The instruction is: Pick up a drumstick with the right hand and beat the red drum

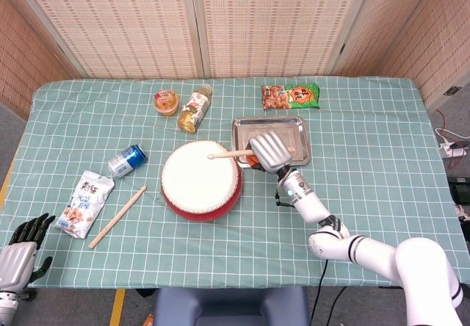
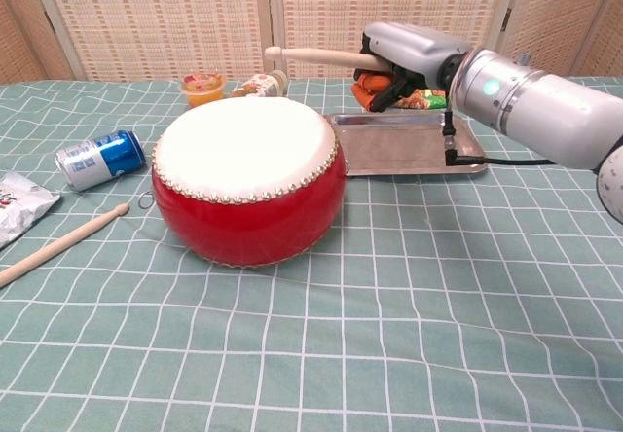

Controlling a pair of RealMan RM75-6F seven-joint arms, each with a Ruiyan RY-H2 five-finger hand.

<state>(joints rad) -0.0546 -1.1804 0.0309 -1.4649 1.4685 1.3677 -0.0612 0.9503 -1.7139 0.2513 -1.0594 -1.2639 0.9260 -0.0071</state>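
The red drum [image 1: 200, 178] [image 2: 249, 179] with its white skin sits mid-table. My right hand [image 1: 269, 151] [image 2: 407, 54] grips a wooden drumstick [image 1: 229, 154] [image 2: 311, 57] by one end, just right of the drum. The stick points left over the drum's far part, and in the chest view its tip hangs clear above the skin. A second drumstick [image 1: 117, 216] [image 2: 60, 245] lies on the cloth left of the drum. My left hand [image 1: 20, 247] rests at the table's near left corner, away from everything, holding nothing, fingers apart.
A metal tray [image 1: 294, 130] [image 2: 409, 155] lies right behind my right hand. A blue can [image 1: 128, 159] [image 2: 100, 158], a white snack bag [image 1: 85, 203], a jelly cup [image 1: 167, 102], a bottle [image 1: 194, 108] and a green snack pack [image 1: 291, 95] ring the drum.
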